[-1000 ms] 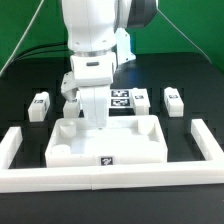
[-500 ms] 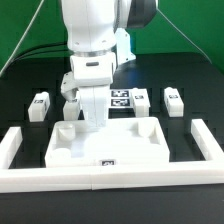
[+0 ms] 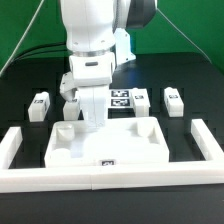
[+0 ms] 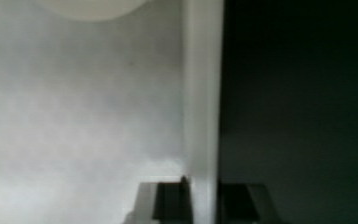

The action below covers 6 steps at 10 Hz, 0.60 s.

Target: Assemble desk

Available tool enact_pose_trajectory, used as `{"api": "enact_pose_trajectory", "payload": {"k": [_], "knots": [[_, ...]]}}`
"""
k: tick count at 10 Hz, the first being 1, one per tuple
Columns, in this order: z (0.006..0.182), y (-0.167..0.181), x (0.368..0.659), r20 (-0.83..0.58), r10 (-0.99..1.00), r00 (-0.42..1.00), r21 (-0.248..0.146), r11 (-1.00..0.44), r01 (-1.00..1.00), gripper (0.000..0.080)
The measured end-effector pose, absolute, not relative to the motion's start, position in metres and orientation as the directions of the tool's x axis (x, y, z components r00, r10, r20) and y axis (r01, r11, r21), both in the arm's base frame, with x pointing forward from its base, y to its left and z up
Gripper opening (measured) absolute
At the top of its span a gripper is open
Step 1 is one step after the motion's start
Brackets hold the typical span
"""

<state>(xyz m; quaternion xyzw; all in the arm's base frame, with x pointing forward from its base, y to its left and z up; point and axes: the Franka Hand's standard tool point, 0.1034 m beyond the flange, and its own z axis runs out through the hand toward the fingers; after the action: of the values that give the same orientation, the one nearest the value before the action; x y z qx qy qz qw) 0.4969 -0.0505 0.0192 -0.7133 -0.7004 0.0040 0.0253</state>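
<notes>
Smooth white arm (image 3: 88, 30), blocky white tool (image 3: 92, 118)

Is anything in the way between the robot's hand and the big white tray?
Nothing that I can see. The gripper hangs right down at the tabletop, near the middle of its back edge. The wrist view shows a close white surface beside a dark area, too blurred to tell more.

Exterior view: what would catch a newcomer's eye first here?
The big white robot arm dominates the centre, reaching down over the white tabletop below it. A tagged leg lies loose at the exterior view's left, another leg at its right.
</notes>
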Motion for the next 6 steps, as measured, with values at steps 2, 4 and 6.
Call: {"api": "enact_pose_trajectory", "payload": {"k": [2,4,6], "knots": [[0.019,-0.018,0.516,0.03,0.997,0.067,-0.071,-0.065,0.995,0.0054],[0.019,0.002,0.516,0.03,0.997,0.073,-0.085,-0.071,0.994,0.0055],[0.019,0.024,0.517,0.032,0.998,0.056,-0.09,-0.052,0.995,0.0057]]}}
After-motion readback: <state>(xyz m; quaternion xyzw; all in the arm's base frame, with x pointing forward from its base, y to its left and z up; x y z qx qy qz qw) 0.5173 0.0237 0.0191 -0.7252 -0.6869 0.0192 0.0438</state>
